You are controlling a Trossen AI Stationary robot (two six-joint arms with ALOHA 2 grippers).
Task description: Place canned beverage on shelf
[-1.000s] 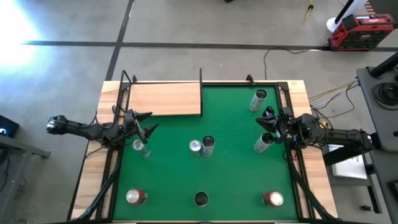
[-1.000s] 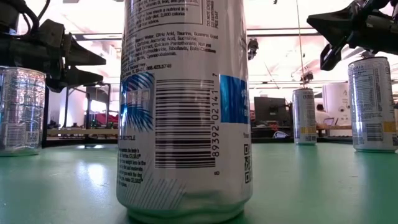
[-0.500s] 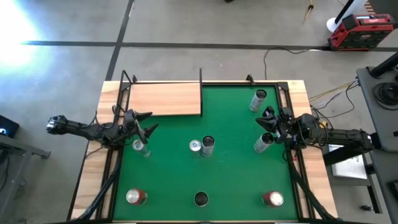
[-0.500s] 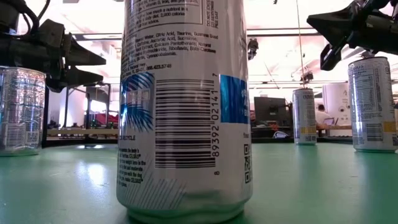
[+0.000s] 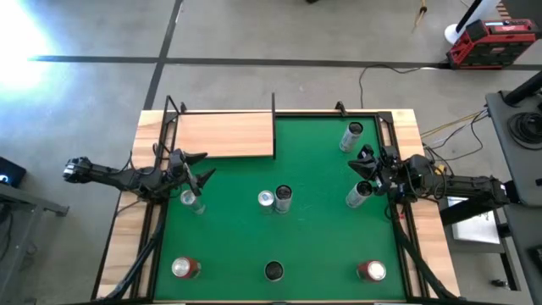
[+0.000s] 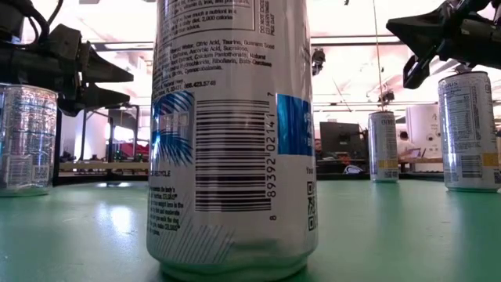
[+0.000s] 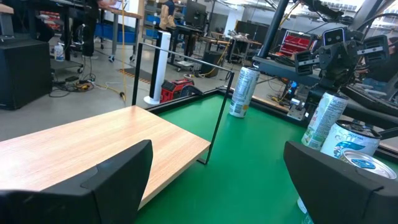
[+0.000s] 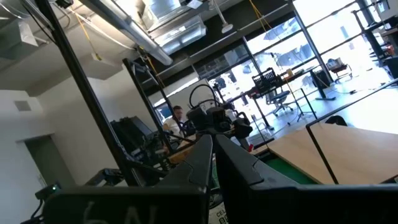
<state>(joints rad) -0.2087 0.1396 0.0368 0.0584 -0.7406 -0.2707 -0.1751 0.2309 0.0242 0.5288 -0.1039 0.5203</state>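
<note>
Two robot arms over a green mat (image 5: 313, 246) dotted with drink cans.
The shelf (image 5: 224, 135) sits at the mat's far left corner. Just in front of it, the left gripper (image 5: 199, 169) hangs wide open, empty, above a silver can (image 5: 191, 202). The right gripper (image 5: 362, 160), fingers closed, hovers across the mat.

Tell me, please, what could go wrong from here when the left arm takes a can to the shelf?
1. The open left tool hangs just above a silver can; a slanted descent might tip it.
2. The shelf has thin black rods at its edges, which a carried can could strike.
3. Two cans stand close together mid-mat; reaching there could knock one.
</note>
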